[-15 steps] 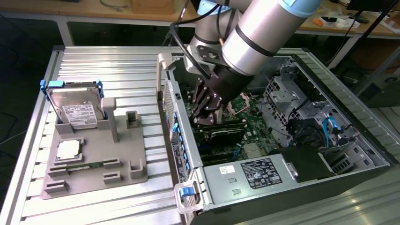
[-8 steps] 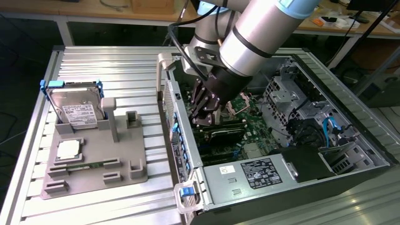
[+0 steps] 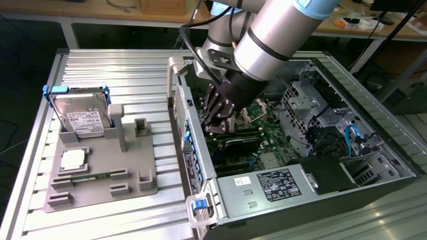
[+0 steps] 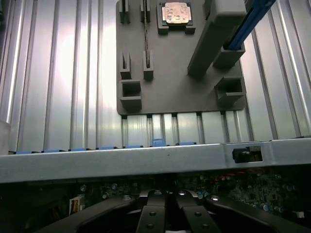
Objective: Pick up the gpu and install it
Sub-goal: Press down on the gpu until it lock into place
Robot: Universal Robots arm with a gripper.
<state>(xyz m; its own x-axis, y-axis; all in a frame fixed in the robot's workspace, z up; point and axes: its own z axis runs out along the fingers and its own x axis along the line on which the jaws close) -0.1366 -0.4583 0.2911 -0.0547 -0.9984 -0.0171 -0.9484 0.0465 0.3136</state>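
1. Inside the open computer case (image 3: pixel 373 165), the arm's pincer (image 3: pixel 215 125) is clenched, its black fingers (image 4: pixel 150 216) pressed together above the green circuit board (image 3: pixel 267 132).
2. The gpu (image 3: pixel 237 142), a thin, flat black card, sits low in the case just under the fingertips; whether they touch it cannot be told.
3. On the ribbed metal surface (image 3: pixel 113 65), a grey plastic tray (image 3: pixel 100 185) carries a silver hard drive (image 3: pixel 83 120) with blue tabs and a small square chip (image 4: pixel 176 12).
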